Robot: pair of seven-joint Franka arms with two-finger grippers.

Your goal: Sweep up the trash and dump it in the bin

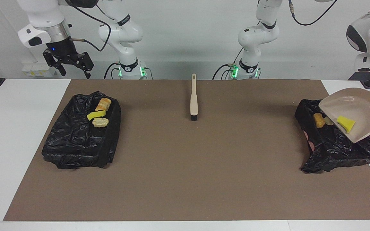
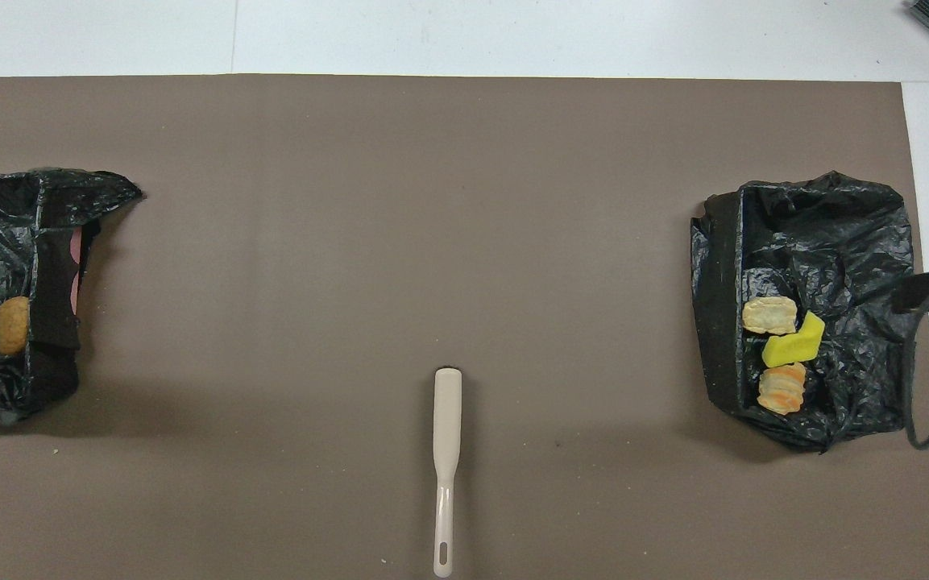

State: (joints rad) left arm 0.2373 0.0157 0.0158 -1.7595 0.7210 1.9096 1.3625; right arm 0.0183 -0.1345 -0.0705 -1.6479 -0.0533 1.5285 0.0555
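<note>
Beige plastic, the dustpan [image 1: 355, 110] hangs tilted over the bin [image 1: 335, 141] at the left arm's end of the mat [image 1: 204, 160], its mouth dipping toward the bin and its handle rising toward the table's edge, where the left gripper holds it just past the frame edge, shut on the handle. One yellow wedge [image 1: 345, 123] lies in the pan near its lip; an orange-brown chunk [image 1: 318, 120] and a pale lump [image 1: 328, 121] lie in the bin's black liner just beside the lip. The right gripper [image 1: 72, 65] hangs high in the air with jaws spread and nothing in them, over the table, at the right arm's end. Under it, a second bin [image 1: 82, 141] with a black liner sits near that end of the mat, holding three scraps in a row: an orange-brown chunk [image 1: 103, 104], a yellow wedge [image 1: 96, 115] and a pale lump [image 1: 100, 122]. The brush [image 1: 193, 98] lies flat at the middle of the mat's edge nearest the robots, long axis running away from them, bristles at the farther end, handle tip at the edge. No writing can be read on any of these.
</note>
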